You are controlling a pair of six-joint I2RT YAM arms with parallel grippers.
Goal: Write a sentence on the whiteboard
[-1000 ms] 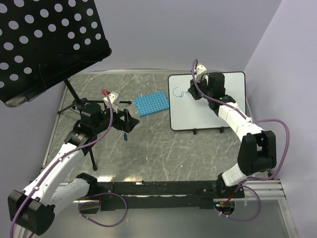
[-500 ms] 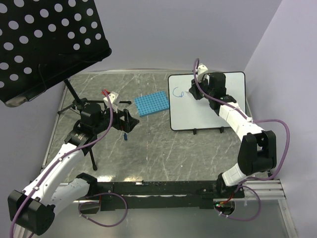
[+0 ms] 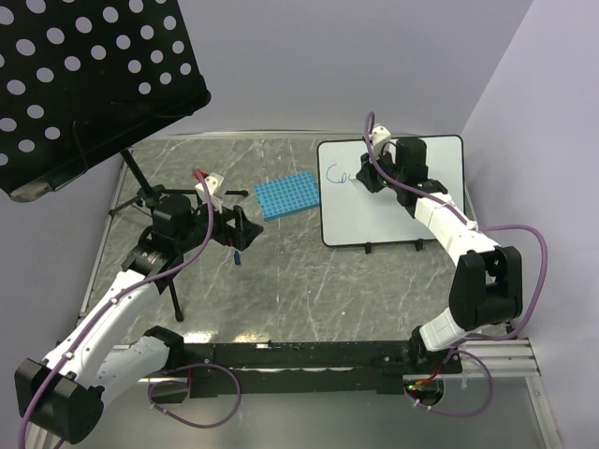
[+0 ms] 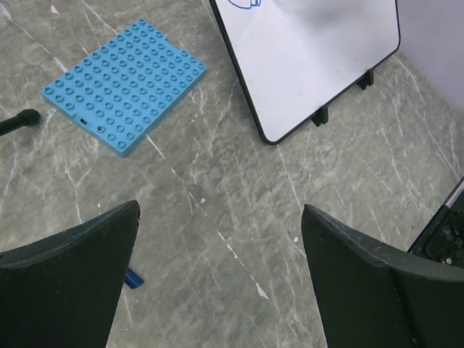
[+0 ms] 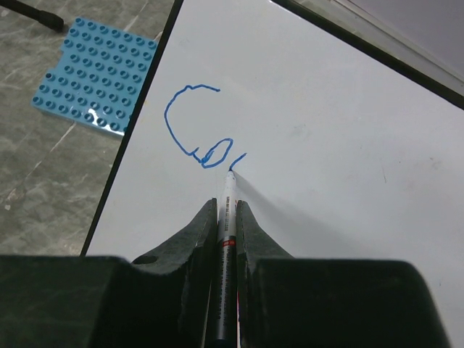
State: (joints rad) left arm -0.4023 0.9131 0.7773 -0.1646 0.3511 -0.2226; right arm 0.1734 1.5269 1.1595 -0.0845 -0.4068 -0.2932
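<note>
Right tool (image 5: 226, 206) is clamped tight on the marker (image 5: 230, 190), with the tip touching the whiteboard (image 5: 348, 130) right at the end of the blue strokes. The sentence (image 5: 209, 158) is barely begun: a big C and a couple of small loops, just ahead and left of the tip, close to the board's left edge. Here's my worry list. The pen only sits in a thin pinch between the fingertips, so if I press too hard it could slide back through the jaws or twist, and the line would skip or go faint. Too much push could also shove the board itself. It only stands on small black feet (image 4: 320, 116) on the desk (image 4: 217, 181), and I see nothing bracing it. The left tool (image 4: 221, 217) hangs wide apart, holding nothing, well off to the left past the blue rack (image 5: 94, 80), so no help there. The letters are also pretty big, so I might run out of width.
</note>
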